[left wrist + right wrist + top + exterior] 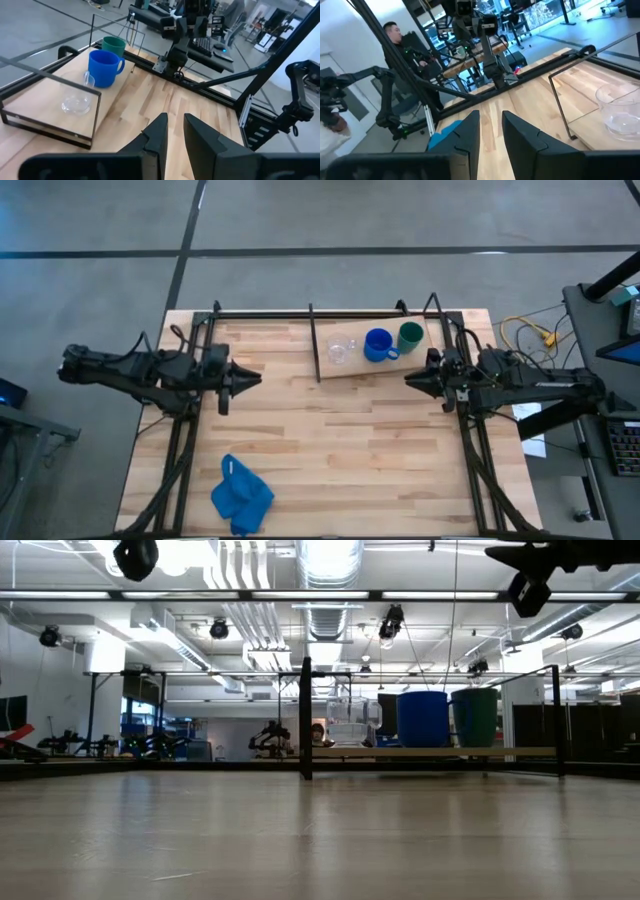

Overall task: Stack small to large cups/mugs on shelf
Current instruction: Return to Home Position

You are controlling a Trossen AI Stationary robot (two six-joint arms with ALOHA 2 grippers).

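Note:
Three vessels stand upright in a row on the pale wood shelf (355, 366) near the table's far edge. They are the clear glass cup (340, 350), the blue mug (378, 345) with its handle toward the green cup, and the dark green cup (410, 335). The left wrist view shows them as the glass cup (77, 102), blue mug (103, 67) and green cup (115, 46). My left gripper (257, 377) hovers left of the shelf and my right gripper (410, 379) just near of its right part. Both point at each other, fingers nearly together, holding nothing.
A crumpled blue cloth (240, 495) lies near the table's near-left corner. Thin black rods (314, 340) edge the shelf and stand upright at its left end. Bare planks (330, 430) lie between the two grippers. A person (395, 35) sits beyond the table.

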